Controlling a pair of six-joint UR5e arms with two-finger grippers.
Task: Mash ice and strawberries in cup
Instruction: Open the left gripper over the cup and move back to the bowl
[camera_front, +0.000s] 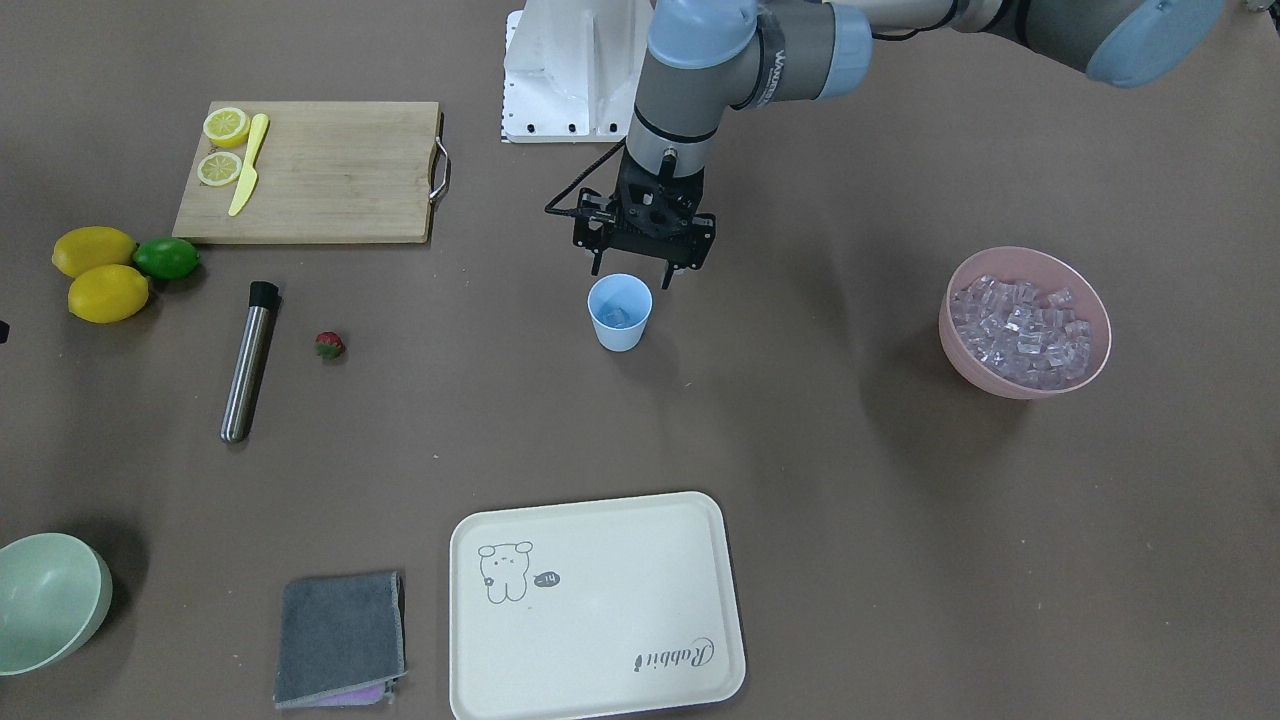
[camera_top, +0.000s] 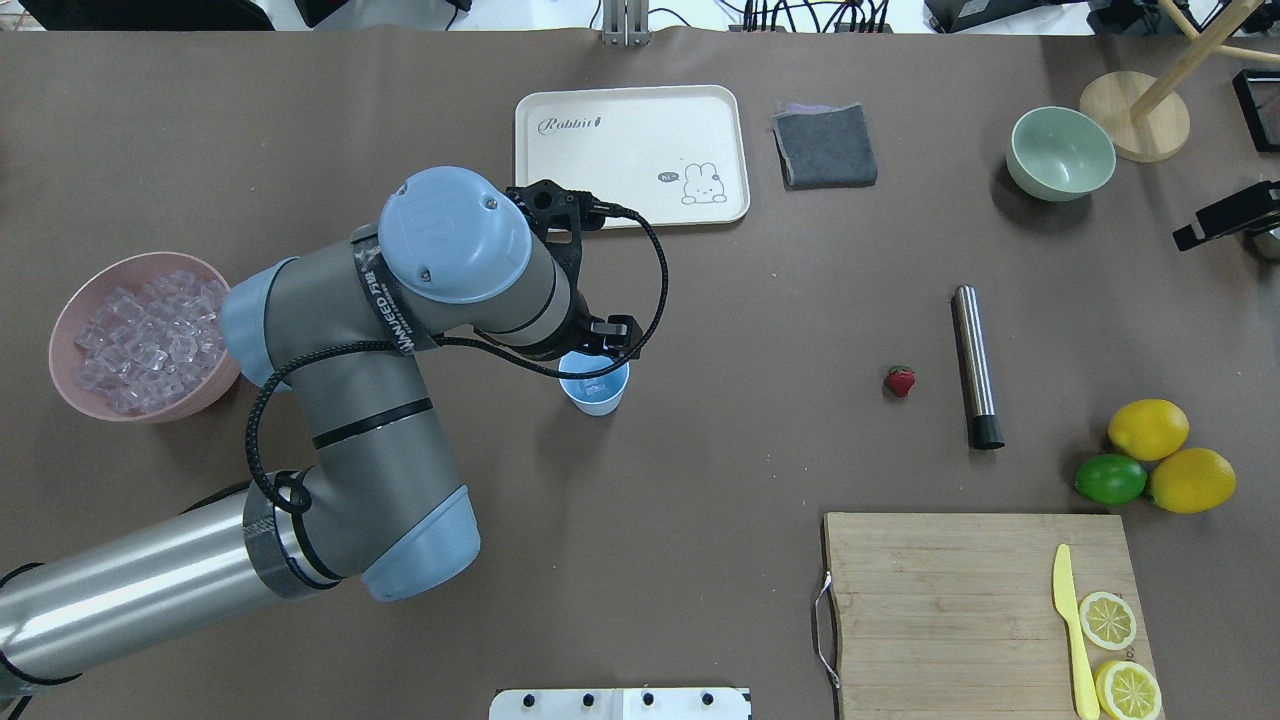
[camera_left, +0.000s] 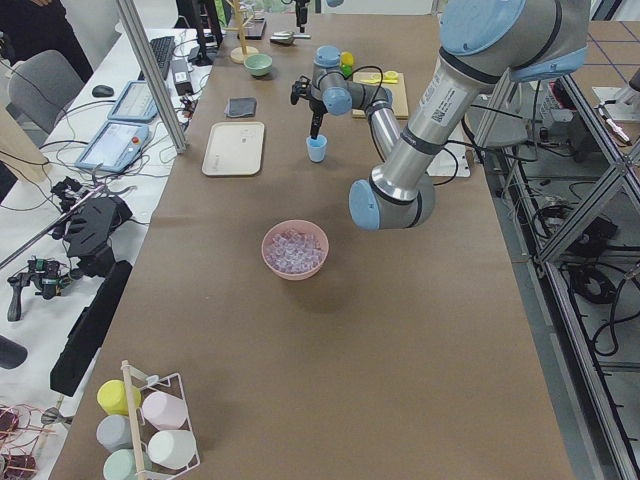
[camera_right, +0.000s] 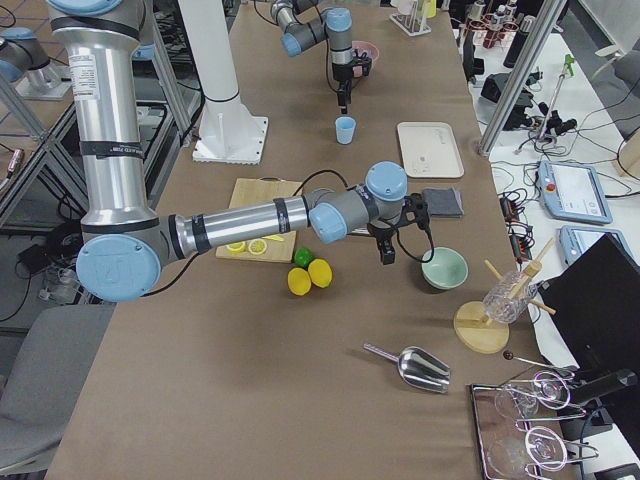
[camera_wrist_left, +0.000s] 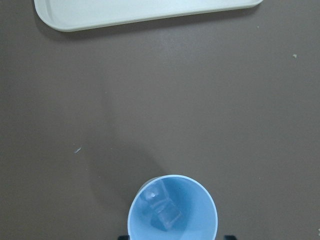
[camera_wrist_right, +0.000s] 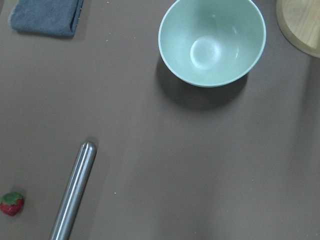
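The light blue cup stands upright mid-table with an ice cube or two at its bottom. My left gripper hovers just above the cup's rim on the robot's side, open, with nothing between its fingers. More ice fills a pink bowl. The strawberry lies on the table well apart from the cup, also seen as the strawberry in the right wrist view. My right gripper hangs high near the pale green bowl; it is open.
A steel muddler lies beside the strawberry. A cream tray, grey cloth and pale green bowl are on the operators' side. A cutting board holds lemon halves and a yellow knife; two lemons and a lime sit nearby.
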